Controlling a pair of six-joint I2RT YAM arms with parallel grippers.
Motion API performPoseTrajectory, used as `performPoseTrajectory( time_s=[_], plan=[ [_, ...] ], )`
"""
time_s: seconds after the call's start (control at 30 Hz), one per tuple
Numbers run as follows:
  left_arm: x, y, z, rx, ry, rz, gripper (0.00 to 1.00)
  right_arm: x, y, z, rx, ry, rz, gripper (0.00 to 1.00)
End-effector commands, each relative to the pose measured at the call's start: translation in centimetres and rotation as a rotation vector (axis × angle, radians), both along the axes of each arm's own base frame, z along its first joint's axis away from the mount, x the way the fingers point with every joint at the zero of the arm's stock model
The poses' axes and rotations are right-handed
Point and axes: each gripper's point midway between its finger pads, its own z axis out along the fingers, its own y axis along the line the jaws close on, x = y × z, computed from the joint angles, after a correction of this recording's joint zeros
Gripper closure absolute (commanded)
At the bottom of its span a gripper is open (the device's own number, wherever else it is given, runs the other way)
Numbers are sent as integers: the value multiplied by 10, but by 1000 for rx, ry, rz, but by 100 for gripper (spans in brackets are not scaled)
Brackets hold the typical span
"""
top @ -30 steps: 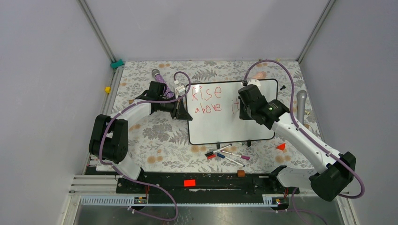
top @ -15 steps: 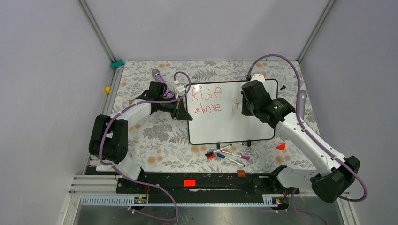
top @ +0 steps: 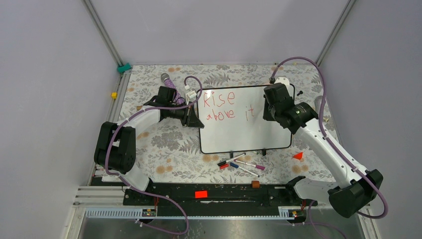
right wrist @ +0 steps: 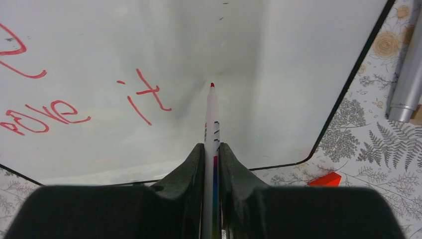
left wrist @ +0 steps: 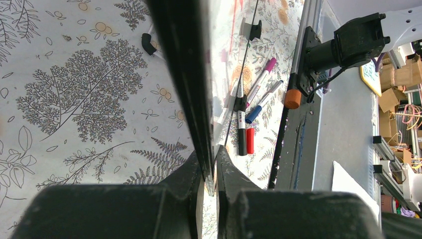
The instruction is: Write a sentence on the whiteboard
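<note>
The whiteboard (top: 244, 134) is held up above the floral table cover. The sentence (top: 226, 105) in red reads "Rise" on the upper line and "above it" on the lower line. My left gripper (top: 195, 119) is shut on the whiteboard's left edge, which runs between its jaws in the left wrist view (left wrist: 210, 169). My right gripper (top: 272, 110) is over the board's right part, shut on a red-tipped white marker (right wrist: 211, 124). The marker's tip points at bare board just right of "it" (right wrist: 147, 97). Whether the tip touches the board I cannot tell.
Several loose markers (top: 241, 164) lie in front of the board's near edge. A red wedge (top: 298, 156) lies at the right. A grey cylinder (top: 319, 112) lies beyond the board's right edge. A purple object (top: 169, 82) sits behind the left gripper. A brown block (top: 255, 184) sits by the base rail.
My right gripper has moved right along the lower line with the marker, away from the word "it". The left arm and the board have not moved.
</note>
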Motion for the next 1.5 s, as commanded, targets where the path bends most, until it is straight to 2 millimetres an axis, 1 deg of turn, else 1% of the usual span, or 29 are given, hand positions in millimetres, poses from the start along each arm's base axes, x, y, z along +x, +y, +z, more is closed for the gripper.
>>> performPoseTrajectory(
  time_s=[0.0,0.53,0.87,1.13,1.23,1.47],
  plan=[
    [-4,12,-26,135,-21,18,100,-3,-16,7,25,-25,-51,100],
    [-4,12,-26,135,-22,17,100,-2,-20,0,82,16,-77,100],
    [-3,11,-25,131,-22,16,100,9,-19,-2,73,30,-83,100],
    [-4,11,-25,130,-21,14,100,19,-11,1,93,23,-65,100],
    [-4,11,-25,129,-21,14,100,18,-6,1,119,32,-49,100],
    [-4,11,-25,130,-19,15,100,10,3,-9,168,60,-21,100]
  ],
)
